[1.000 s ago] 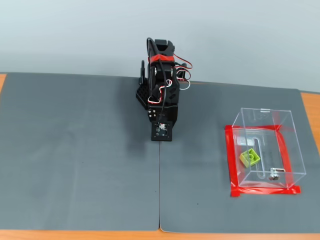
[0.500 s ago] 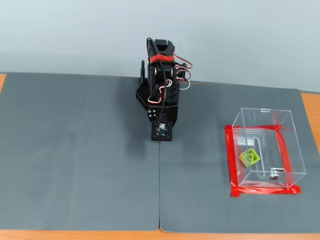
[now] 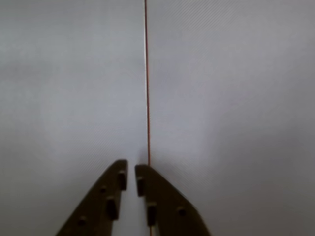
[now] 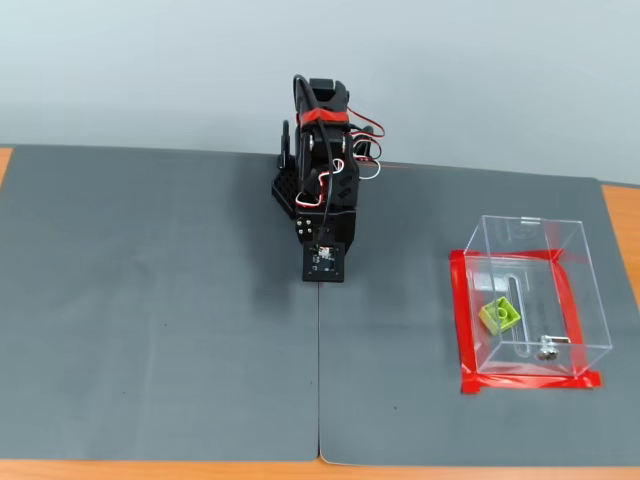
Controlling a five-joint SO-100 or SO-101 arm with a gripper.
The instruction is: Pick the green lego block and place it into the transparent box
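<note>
Green lego block (image 4: pixel 500 315) inside the transparent box (image 4: pixel 530 300), right of centre in the fixed view.

Resting tilted on the box floor near its left wall, red tape (image 4: pixel 462 320) around the base. Arm (image 4: pixel 322 195) folded at upper centre, well apart from the box. In the wrist view, gripper (image 3: pixel 131 173) nearly closed, holding nothing, above the grey mat (image 3: pixel 221 98) seam.

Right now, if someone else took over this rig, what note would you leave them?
Gripper: empty, jaws nearly closed with a thin gap, folded back over the mat at the seam, well away from the box.
Block: inside the box, lying tilted on its floor.
Done: the block is in the box and released.
Left: nothing visible to do.
</note>
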